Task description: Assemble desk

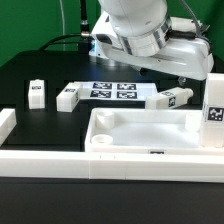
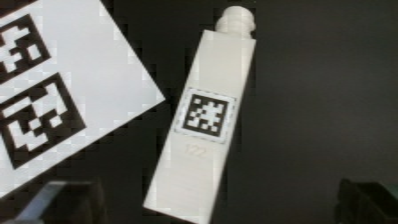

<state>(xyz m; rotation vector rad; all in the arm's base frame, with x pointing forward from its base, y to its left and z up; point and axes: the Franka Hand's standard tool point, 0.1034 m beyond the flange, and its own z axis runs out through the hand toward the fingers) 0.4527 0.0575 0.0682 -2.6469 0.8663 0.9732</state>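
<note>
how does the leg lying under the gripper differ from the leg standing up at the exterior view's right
Pose: the lying leg rests flat on the black table; the standing leg is upright.
Place: the lying leg is beside the marker board, beyond the tabletop; the standing leg is at the tabletop's end on the exterior view's right.
Both are white with a black-white tag.

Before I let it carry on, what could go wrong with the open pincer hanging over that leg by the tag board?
1. The leg lies slightly skewed under the open pincer, so closing may twist it.
2. The pincer seems lined up near one end of the leg, so the leg could tip when lifted.
3. The marker board lies close beside the leg, and a fingertip might catch its edge on the way down.
</note>
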